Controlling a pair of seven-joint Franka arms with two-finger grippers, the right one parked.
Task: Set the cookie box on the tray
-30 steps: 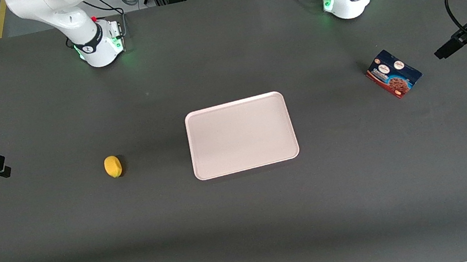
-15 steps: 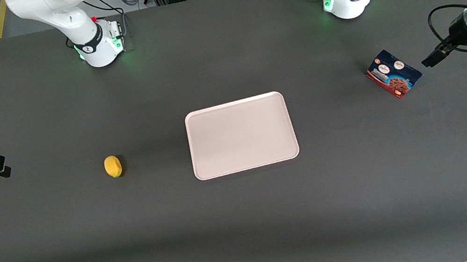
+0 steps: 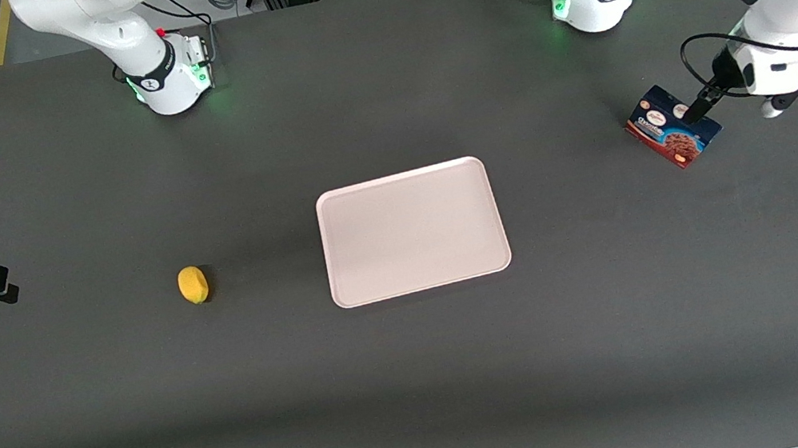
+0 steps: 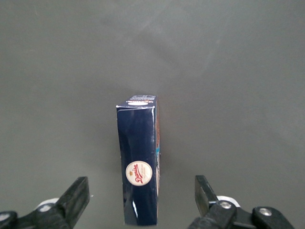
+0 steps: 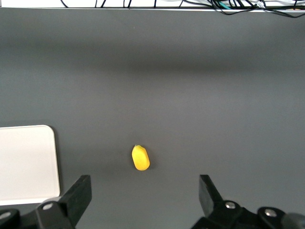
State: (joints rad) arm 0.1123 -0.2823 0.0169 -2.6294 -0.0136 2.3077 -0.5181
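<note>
Hovering wide open and empty, the left gripper (image 4: 142, 198) straddles the small dark-blue cardboard cookie box (image 4: 139, 160) to grab it for the big pale-pink tray (image 3: 412, 231).

cookie box (image 3: 672, 128): navy carton, on table, working arm's end | tray (image 3: 412, 231): pale, flat, mid-table, well apart

Even, soft overhead light; faint shadows, sharp focus, no glare.
</note>
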